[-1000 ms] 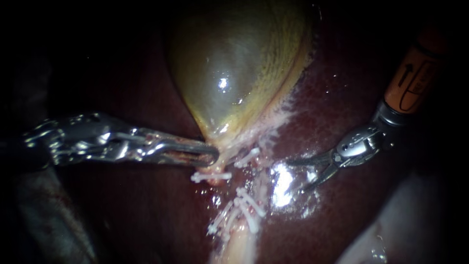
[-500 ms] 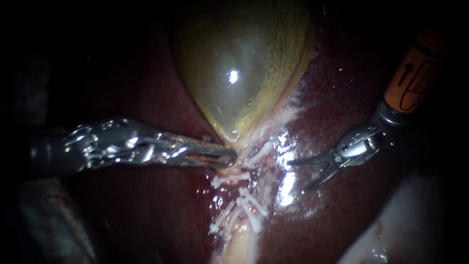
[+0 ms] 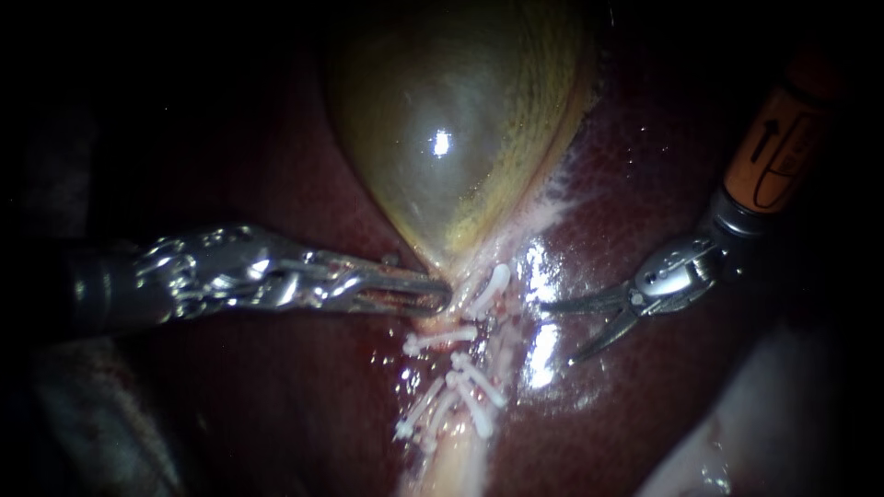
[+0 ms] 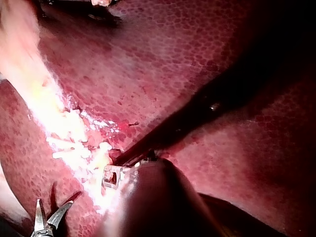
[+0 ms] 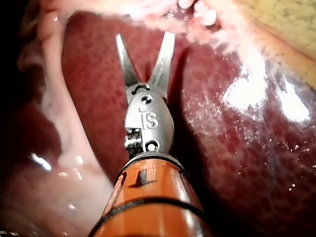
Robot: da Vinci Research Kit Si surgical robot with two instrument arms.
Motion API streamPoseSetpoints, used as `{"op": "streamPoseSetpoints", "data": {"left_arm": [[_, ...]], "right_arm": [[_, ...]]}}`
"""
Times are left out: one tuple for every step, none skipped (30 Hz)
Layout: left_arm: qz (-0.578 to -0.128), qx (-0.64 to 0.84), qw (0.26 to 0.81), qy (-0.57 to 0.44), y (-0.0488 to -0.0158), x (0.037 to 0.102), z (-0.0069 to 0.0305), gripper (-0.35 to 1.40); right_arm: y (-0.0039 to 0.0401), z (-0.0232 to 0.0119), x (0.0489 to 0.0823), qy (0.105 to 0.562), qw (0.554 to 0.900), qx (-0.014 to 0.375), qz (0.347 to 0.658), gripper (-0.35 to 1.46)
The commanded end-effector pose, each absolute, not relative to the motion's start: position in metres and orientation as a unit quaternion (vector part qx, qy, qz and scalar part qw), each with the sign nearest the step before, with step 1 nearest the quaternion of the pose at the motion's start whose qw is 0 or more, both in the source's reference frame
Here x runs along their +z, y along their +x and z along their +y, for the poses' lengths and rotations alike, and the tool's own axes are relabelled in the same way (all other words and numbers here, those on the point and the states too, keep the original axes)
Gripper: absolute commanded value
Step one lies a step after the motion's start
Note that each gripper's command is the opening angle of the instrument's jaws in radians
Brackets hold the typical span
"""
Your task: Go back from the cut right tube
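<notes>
beside white clips (image 3: 440,340), right instrument (image 3: 557,333) pincer apart over liver (image 3: 626,184); left instrument (image 3: 442,296) pincer clamped on gallbladder (image 3: 442,110).

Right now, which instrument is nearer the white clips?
Left. My left instrument ends beside the clips; my right instrument, jaws open, hangs apart over the liver.

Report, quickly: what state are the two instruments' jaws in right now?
Left instrument: jaws shut on the gallbladder at its narrow end.
Right instrument: jaws open, holding nothing.
</notes>
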State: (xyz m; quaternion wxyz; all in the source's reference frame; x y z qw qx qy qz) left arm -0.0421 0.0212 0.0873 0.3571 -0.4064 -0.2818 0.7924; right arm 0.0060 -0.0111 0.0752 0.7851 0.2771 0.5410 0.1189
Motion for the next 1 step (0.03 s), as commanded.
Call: {"op": "streamPoseSetpoints", "data": {"left_arm": [[-0.282,0.792,0.357,-0.406,-0.0421,0.0872,0.0212,-0.35]], "right_arm": [[0.006,-0.0111,0.0753,0.277,0.785,0.119,0.541,0.78]]}}
